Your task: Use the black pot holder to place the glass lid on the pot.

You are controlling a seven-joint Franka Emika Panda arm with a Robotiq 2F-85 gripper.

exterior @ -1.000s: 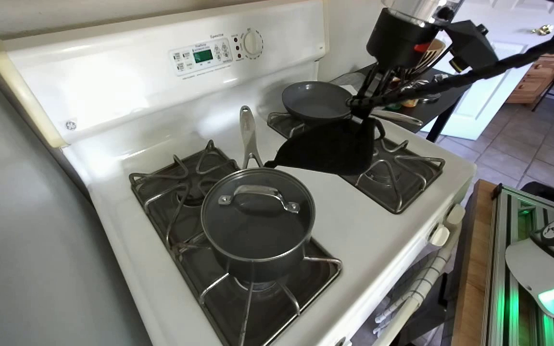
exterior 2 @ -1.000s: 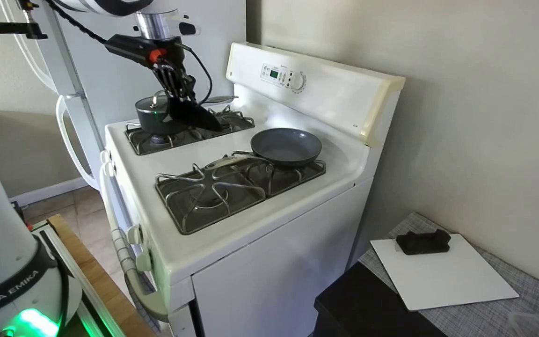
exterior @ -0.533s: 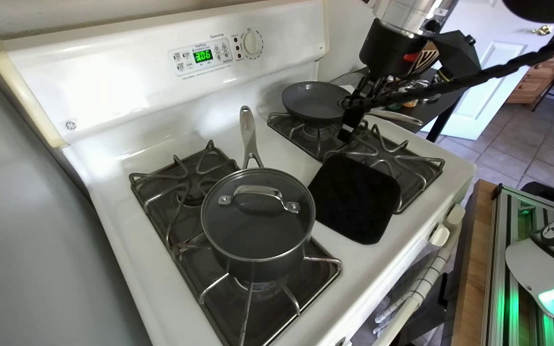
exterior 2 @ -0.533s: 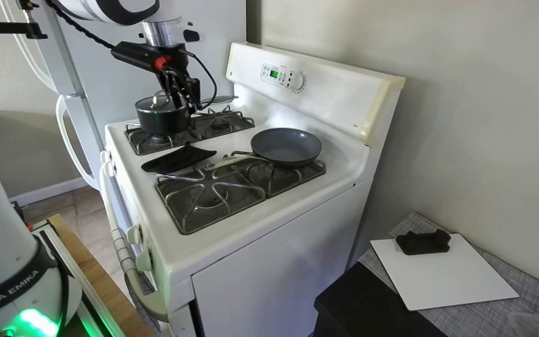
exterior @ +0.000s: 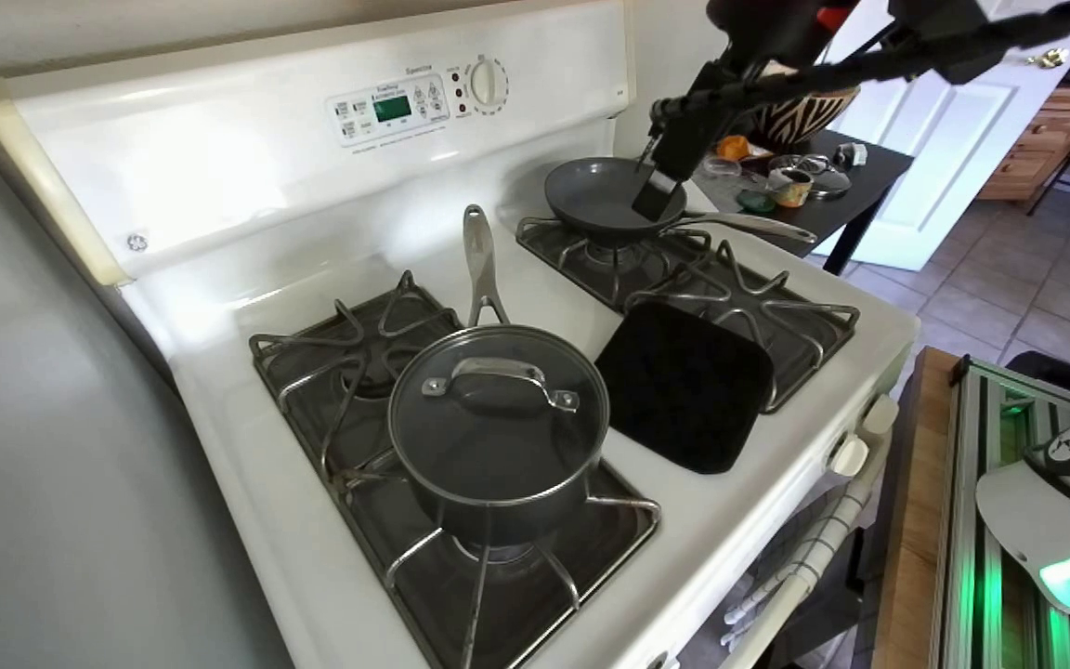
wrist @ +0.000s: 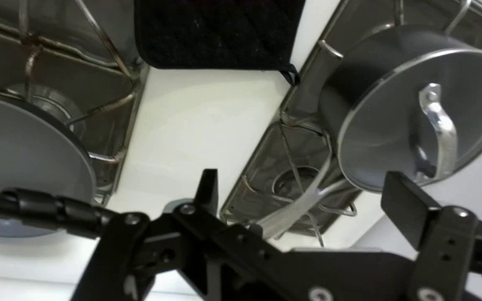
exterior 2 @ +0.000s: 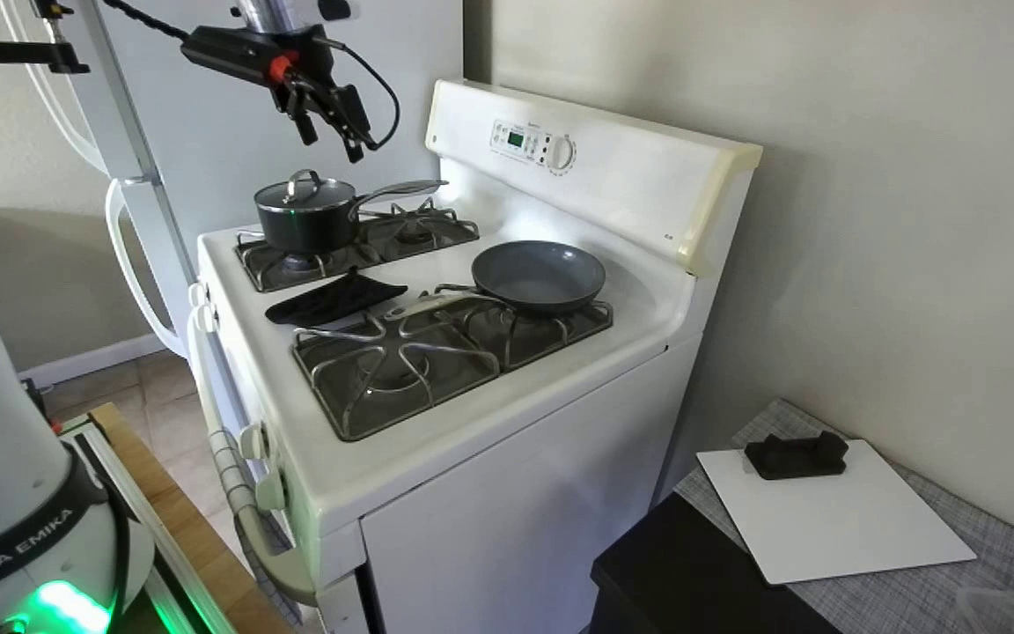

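Atop the gas stove (exterior: pixel 540 302), in an exterior view, the glass lid (exterior: pixel 498 427) covers the saucepan (exterior: pixel 535 520), but the black pot holder (exterior: pixel 684 386) beside a burner grate (exterior: pixel 764 302) might scorch if that's lit; the wrist view shows the gripper (wrist: pixel 301 180) empty, fingers (wrist: pixel 407 209) spread.

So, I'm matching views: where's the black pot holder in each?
In an exterior view: pot holder, right half, beside the pot.
In an exterior view: pot holder, left half, below the pot.
In the wrist view: pot holder, at top edge, left of the pot.
Shared landmark: the pot.
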